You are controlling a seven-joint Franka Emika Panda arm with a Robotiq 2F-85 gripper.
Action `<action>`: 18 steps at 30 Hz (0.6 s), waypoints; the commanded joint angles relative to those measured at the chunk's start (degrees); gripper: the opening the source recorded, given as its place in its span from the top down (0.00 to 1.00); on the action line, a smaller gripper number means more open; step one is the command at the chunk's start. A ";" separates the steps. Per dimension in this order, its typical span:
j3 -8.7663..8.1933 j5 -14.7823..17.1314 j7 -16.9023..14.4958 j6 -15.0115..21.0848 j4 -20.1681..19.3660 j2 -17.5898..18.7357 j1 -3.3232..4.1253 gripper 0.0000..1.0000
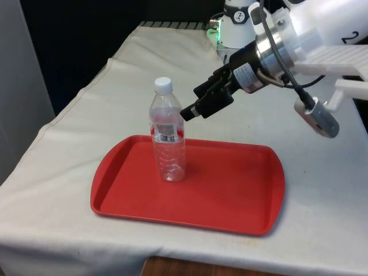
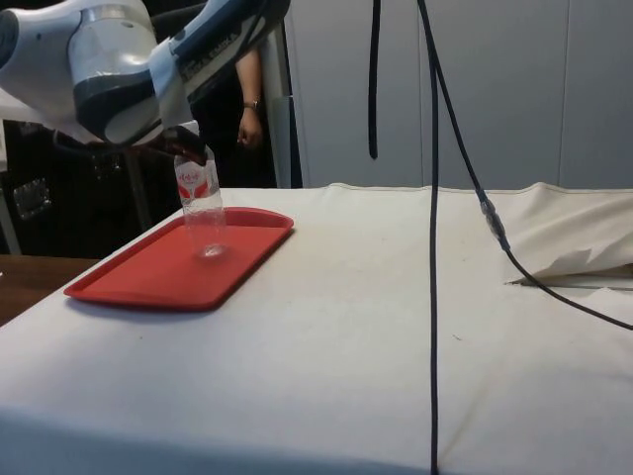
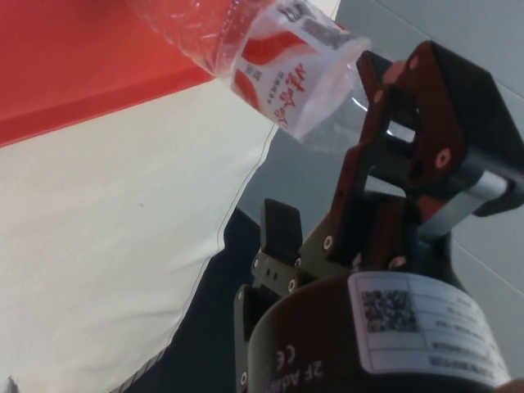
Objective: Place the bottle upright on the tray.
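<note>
A clear plastic bottle [image 1: 168, 138] with a white cap and a red-and-white label stands upright on the red tray [image 1: 230, 190], towards the tray's end on the front view's left. My gripper [image 1: 191, 111] hovers at label height just beside the bottle, on the front view's right. It is open, and nothing lies between its fingers. In the wrist view the bottle [image 3: 286, 65] sits just beyond the gripper [image 3: 332, 143], whose two fingers stand apart. From the side, the bottle [image 2: 203, 203] rises from the tray [image 2: 148, 272] behind my arm.
The tray lies near the table's front edge on the white cloth [image 1: 322, 172]. A black cable [image 2: 432, 247] hangs down across the side view. A person's hand [image 2: 247, 124] shows behind the table. The cloth is rumpled at the side view's right [image 2: 584, 247].
</note>
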 commanded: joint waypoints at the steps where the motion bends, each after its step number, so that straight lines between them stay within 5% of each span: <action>1: 0.11 0.17 -0.11 0.00 0.00 -0.46 -0.06 0.00; 12: 0.17 0.00 -0.17 -0.97 0.86 -1.20 -0.17 0.00; 18: 0.92 0.74 -0.34 -0.57 0.69 -2.64 -0.92 0.00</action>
